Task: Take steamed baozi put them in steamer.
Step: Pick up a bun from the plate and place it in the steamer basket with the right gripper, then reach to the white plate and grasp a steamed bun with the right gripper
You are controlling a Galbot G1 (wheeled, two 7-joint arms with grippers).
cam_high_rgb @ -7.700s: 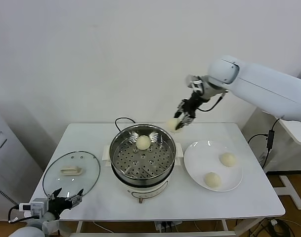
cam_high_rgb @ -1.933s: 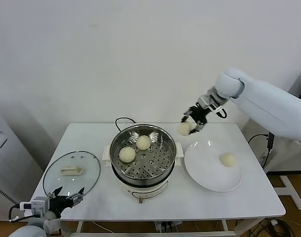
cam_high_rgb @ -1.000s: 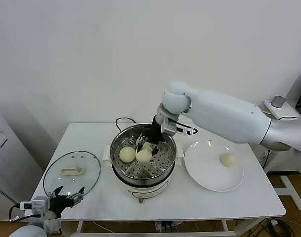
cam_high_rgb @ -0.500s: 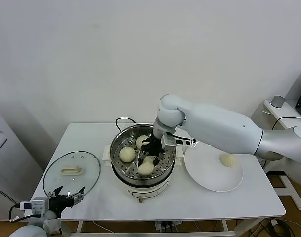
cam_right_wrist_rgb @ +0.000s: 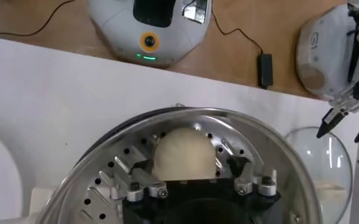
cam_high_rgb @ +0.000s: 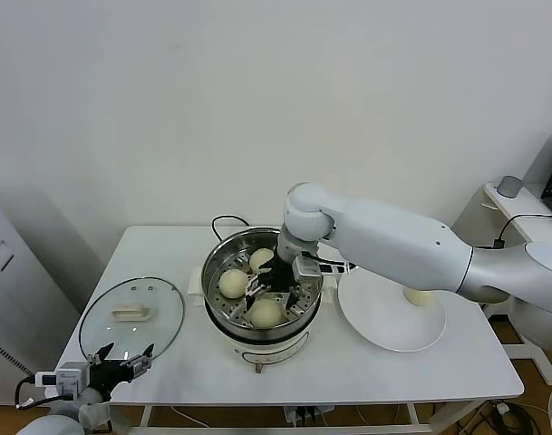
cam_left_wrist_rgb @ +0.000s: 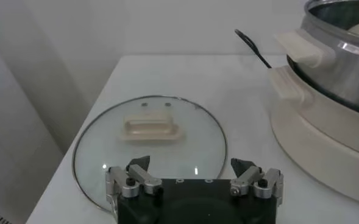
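The right gripper (cam_high_rgb: 274,281) sits inside the steamer (cam_high_rgb: 219,263), its fingers (cam_right_wrist_rgb: 132,176) spread apart on either side of a steamed baozi (cam_right_wrist_rgb: 184,154), no longer clamping it. Three baozi lie on the perforated floor of the steamer, mid-bench. A fourth baozi (cam_high_rgb: 421,295) rests on the white plate (cam_high_rgb: 375,317) toward the bench's right edge. The left gripper (cam_left_wrist_rgb: 194,176) waits, fingers apart, at the front left corner beside the glass lid (cam_high_rgb: 130,315).

Glossy white, rounded right arm shell (cam_high_rgb: 393,240) – black wrist section. Both wrists: black gripper body, silver metal finger links (cam_left_wrist_rgb: 136,181), small dark screws. Black cable near left gripper (cam_high_rgb: 121,367).
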